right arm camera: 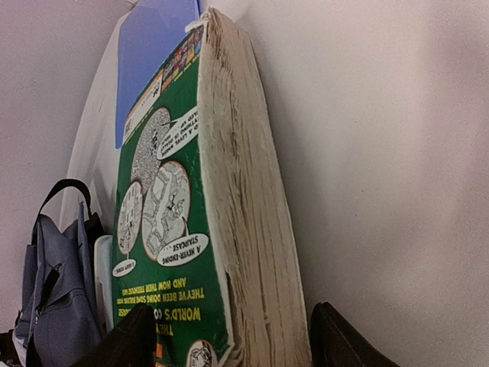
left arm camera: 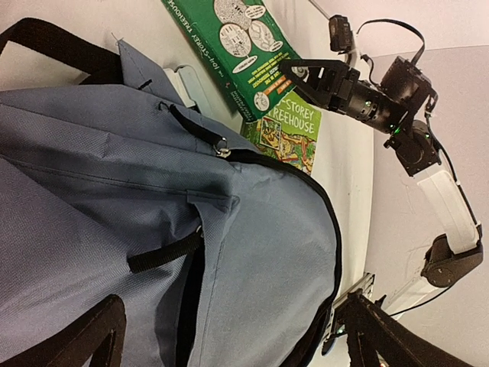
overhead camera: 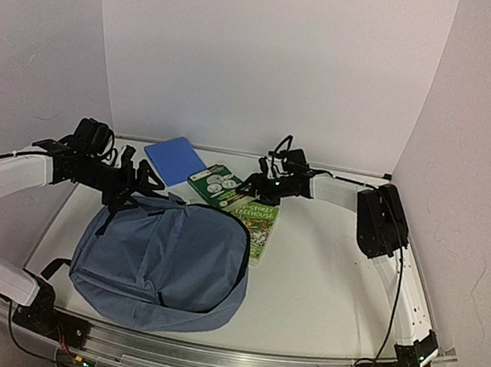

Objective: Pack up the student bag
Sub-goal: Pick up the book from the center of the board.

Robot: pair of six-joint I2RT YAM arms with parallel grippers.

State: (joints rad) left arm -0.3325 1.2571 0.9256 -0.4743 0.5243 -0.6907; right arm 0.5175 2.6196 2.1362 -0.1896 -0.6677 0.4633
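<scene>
Right wrist view: our right tool (right arm camera: 237,310) straddles the green paperback (right arm camera: 172,229), jaws apart; the student bag (right arm camera: 53,306) lies to our left.

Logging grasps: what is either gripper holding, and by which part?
Nothing yet. The right gripper straddles the upper green book at its edge, one finger not touching; the left gripper is open, empty.

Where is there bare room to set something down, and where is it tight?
Free: right half of the table, between the student bag and the right arm. Crowded: far left, where left gripper, blue book and green books meet the bag.
</scene>
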